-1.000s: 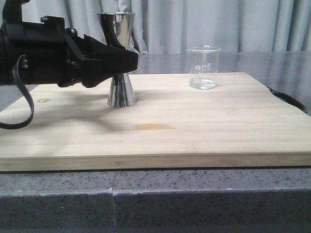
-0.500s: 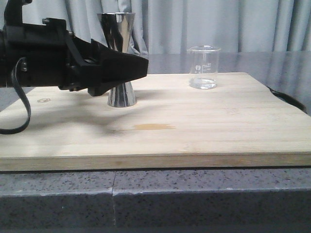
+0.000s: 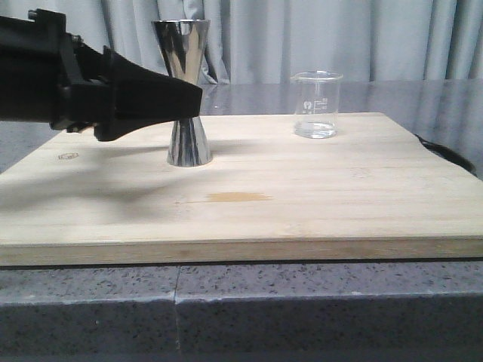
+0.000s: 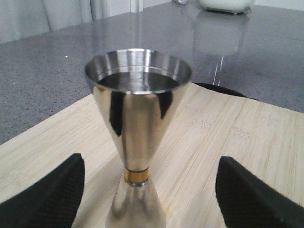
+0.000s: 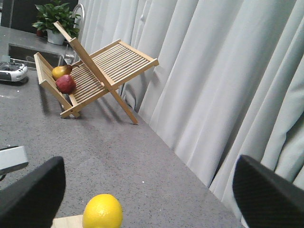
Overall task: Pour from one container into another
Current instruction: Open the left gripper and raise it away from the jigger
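Observation:
The steel jigger [image 3: 183,53] stands upright on the wooden board [image 3: 317,204], left of centre. My left gripper [image 3: 192,96] reaches in from the left at its waist height and covers the gold band in the front view. In the left wrist view the jigger [image 4: 137,109] rises between the two black fingertips [image 4: 52,194], which stand wide apart and clear of it; the left gripper [image 4: 150,164] is open. The clear glass beaker [image 3: 315,104] stands further right with a little clear liquid at its bottom. My right gripper [image 5: 147,166] is open over the counter and holds nothing; the front view does not show it.
A yellow lemon [image 5: 102,211] lies by a board corner below the right gripper. A folding wooden rack [image 5: 90,71] with fruit stands on the grey counter [image 5: 118,156], curtains behind. A black cable [image 3: 445,151] runs by the board's right edge.
The left gripper pushed right past the jigger, then drew back a little left. Jigger and beaker have not moved.

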